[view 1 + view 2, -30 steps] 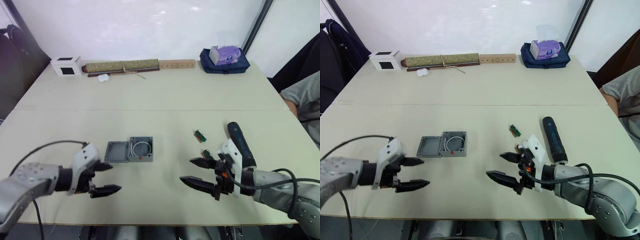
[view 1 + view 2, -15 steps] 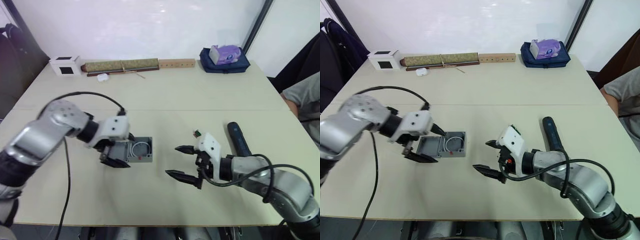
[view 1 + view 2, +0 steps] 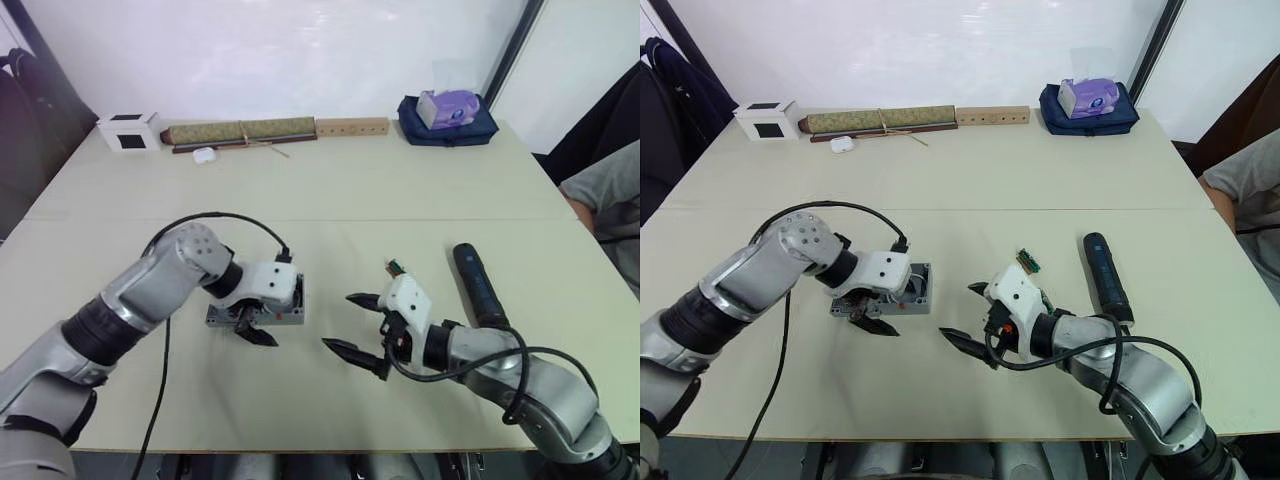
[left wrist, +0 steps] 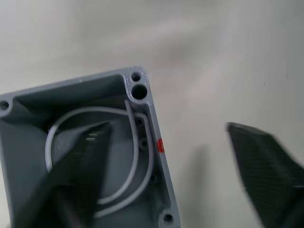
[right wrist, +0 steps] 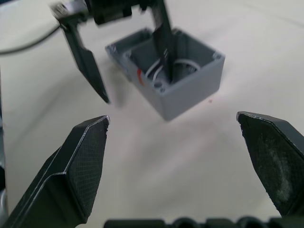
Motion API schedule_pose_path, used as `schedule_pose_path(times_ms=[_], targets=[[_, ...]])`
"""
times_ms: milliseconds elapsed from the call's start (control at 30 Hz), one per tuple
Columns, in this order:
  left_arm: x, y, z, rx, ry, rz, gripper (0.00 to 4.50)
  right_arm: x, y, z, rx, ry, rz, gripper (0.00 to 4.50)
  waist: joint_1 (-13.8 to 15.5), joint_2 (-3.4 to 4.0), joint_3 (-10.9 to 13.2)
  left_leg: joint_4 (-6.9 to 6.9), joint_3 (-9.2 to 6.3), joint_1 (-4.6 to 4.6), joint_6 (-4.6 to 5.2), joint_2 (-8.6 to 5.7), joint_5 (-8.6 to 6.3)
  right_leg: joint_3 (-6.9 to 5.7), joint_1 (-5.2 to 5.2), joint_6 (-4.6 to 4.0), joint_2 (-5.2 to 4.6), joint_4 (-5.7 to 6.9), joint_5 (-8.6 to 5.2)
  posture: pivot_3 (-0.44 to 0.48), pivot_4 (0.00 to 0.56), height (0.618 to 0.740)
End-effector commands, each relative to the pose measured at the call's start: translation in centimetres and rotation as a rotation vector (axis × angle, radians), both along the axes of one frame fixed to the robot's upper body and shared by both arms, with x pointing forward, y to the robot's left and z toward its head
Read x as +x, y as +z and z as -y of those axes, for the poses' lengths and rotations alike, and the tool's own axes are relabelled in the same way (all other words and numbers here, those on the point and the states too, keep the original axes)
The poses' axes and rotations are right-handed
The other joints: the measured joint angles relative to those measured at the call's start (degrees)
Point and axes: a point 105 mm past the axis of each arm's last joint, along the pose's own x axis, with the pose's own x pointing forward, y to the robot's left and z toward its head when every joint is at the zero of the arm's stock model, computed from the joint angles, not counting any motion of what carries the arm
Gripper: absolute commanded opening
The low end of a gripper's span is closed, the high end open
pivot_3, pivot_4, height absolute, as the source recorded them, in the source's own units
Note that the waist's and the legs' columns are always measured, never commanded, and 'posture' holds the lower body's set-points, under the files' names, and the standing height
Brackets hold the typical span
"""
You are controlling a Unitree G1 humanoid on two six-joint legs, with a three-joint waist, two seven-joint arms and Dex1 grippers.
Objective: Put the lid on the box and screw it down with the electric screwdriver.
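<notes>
The grey box with its white ring sits open on the table's left-centre. My left gripper is open and straddles the box's near wall. One finger dips inside and the other hangs outside over the table. The lid lies against the box's left side, mostly hidden under that gripper. My right gripper is open and empty just right of the box, pointing at it. The dark electric screwdriver lies on the table further right.
Small green parts lie between the box and the screwdriver. Along the far edge stand a white cube, a rolled mat, a wooden block and a blue bag. A person's arm is at the right.
My left arm swung from the front edge up to the lid, then right onto the box, now covering most of the lid. My right gripper moved left toward the box, still open.
</notes>
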Motion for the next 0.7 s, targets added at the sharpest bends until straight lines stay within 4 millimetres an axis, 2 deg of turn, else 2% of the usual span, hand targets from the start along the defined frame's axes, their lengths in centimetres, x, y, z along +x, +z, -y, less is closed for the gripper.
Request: schedule_pose_path(times_ms=[33, 200, 233, 367, 500, 667, 700], targets=[[0.1, 0.4, 0.1, 0.002, -0.013, 0.036, 2.08, -0.3, 1.4, -0.3, 0.036, 0.008, 0.039, 4.50, -0.1, 0.00, 0.0, 0.00, -0.01, 0.00, 0.00, 0.00, 0.00, -0.01, 0.00, 0.00, 0.00, 0.00, 0.00, 0.000, 0.150, 0.740], [-0.2, 0.2, 0.0, 0.019, -0.018, 0.027, 0.20, 0.0, 1.8, -0.7, 0.045, -0.001, 0.040, 4.50, -0.1, 0.00, 0.0, 0.00, -0.03, 0.01, 0.00, 0.01, 0.00, -0.01, 0.00, 0.00, 0.00, 0.02, 0.00, 0.000, 0.150, 0.740], [-0.3, 0.1, -0.1, 0.022, -0.018, 0.024, 0.02, 0.1, 1.9, -0.7, 0.048, -0.002, 0.041, 4.50, 0.0, 0.00, 0.0, 0.00, -0.04, 0.01, 0.00, 0.01, 0.00, -0.01, 0.00, 0.00, 0.00, 0.04, 0.00, 0.000, 0.150, 0.740], [-0.7, 0.0, -0.3, 0.035, -0.020, 0.010, 0.02, 0.4, 2.1, -0.7, 0.046, -0.006, 0.041, 4.50, 0.0, 0.00, 0.0, 0.01, -0.06, 0.01, 0.00, 0.01, 0.00, -0.01, 0.00, 0.00, -0.01, 0.04, 0.00, 0.000, 0.150, 0.740], [-0.1, 0.0, -0.1, 0.033, -0.003, 0.025, 0.02, 0.8, 2.1, -0.7, 0.050, -0.009, 0.032, 4.50, 0.0, 0.01, 0.0, 0.00, -0.05, 0.01, 0.00, 0.00, 0.00, -0.02, 0.01, 0.00, -0.03, 0.05, 0.00, 0.000, 0.150, 0.740], [1.6, 2.6, 0.8, -0.004, -0.051, 0.118, 0.02, 0.6, 2.0, -0.5, 0.050, 0.016, 0.004, 4.50, 0.2, 0.00, 0.0, 0.04, -0.04, 0.01, 0.00, -0.02, 0.00, -0.06, 0.03, 0.01, -0.04, 0.05, 0.00, 0.000, 0.150, 0.740], [1.6, 3.3, 0.9, 0.007, -0.119, 0.140, 0.02, 0.2, 1.8, -0.2, 0.041, 0.024, -0.015, 4.50, 0.2, 0.00, 0.0, 0.05, -0.05, -0.02, 0.00, -0.02, 0.00, -0.08, 0.02, 0.01, -0.04, 0.05, 0.00, 0.000, 0.150, 0.740]])
